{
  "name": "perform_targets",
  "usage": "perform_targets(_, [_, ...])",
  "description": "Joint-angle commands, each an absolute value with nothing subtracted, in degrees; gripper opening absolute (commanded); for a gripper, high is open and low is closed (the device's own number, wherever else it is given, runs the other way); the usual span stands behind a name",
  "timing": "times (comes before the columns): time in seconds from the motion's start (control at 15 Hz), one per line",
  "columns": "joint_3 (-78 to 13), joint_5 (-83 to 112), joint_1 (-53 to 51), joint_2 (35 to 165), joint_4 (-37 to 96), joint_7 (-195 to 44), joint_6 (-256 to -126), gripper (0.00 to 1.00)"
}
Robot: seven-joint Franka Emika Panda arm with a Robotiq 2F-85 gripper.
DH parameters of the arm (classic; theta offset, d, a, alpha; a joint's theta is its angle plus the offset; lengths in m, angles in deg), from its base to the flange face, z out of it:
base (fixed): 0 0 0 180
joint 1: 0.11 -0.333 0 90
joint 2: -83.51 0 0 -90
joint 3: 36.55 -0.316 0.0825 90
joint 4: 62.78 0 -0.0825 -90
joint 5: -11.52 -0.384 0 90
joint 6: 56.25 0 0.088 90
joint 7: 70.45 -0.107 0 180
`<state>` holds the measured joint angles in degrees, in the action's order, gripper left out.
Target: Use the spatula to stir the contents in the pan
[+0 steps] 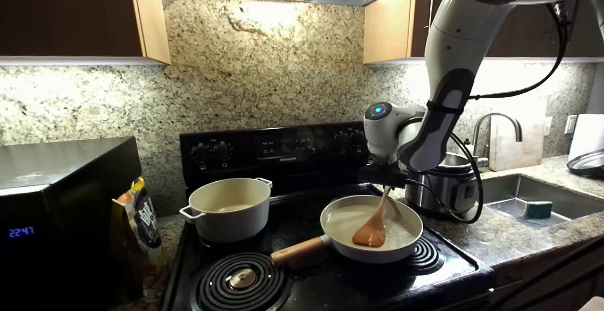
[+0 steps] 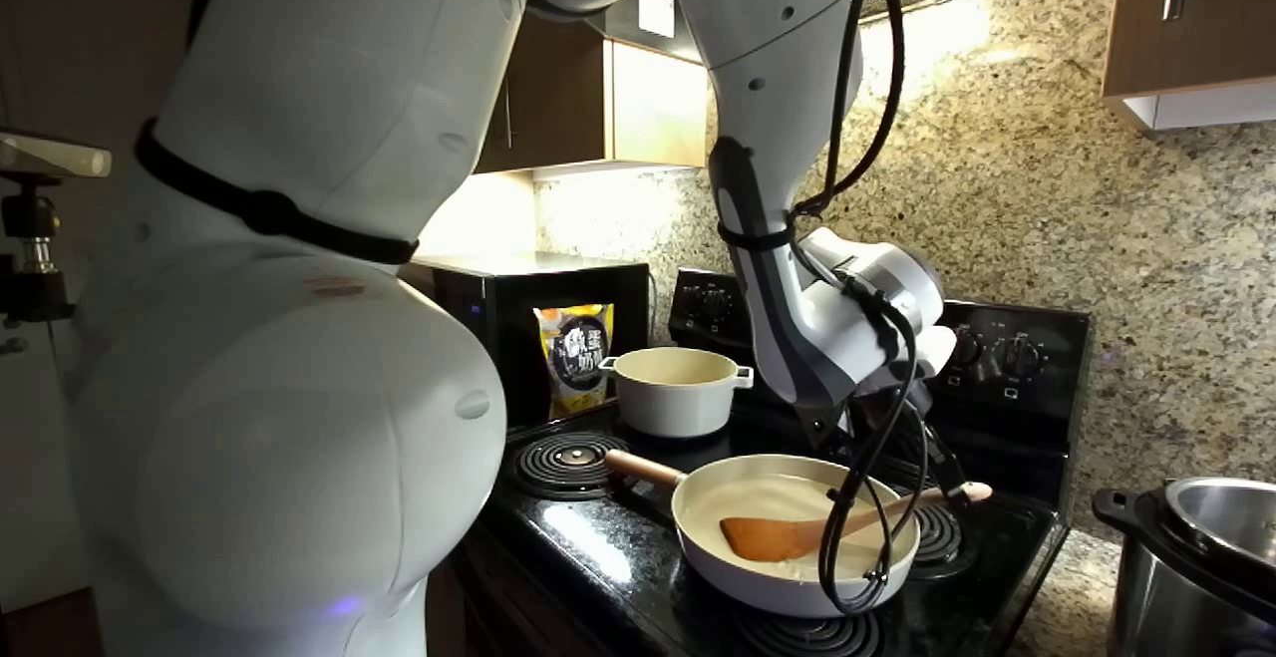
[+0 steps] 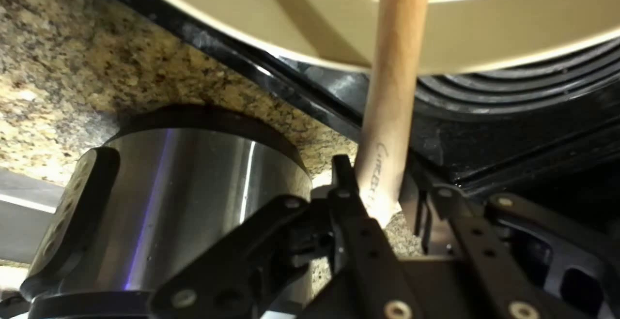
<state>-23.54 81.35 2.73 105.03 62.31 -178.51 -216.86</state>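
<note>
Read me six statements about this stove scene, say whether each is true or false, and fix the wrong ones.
1. The blade of the spatula is in the pan. True.
2. The pan is black inside. False: its inside is cream-white.
3. The whole spatula lies within the pan. False: its handle sticks out past the rim.
4. The gripper holds the spatula by its handle. True.
5. A pot with two side handles stands on the stove. True.
6. The pot touches the pan. False: they stand apart.
</note>
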Motion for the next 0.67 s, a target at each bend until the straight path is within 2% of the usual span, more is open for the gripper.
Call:
perform_targets(0.0, [-25.6,78.5,3.2,105.9,61.7,-175.9,-218.0,0.12])
perform_targets(0.6, [-25.7,78.9,6.0,105.9,57.4,-171.8,-218.7,0.12])
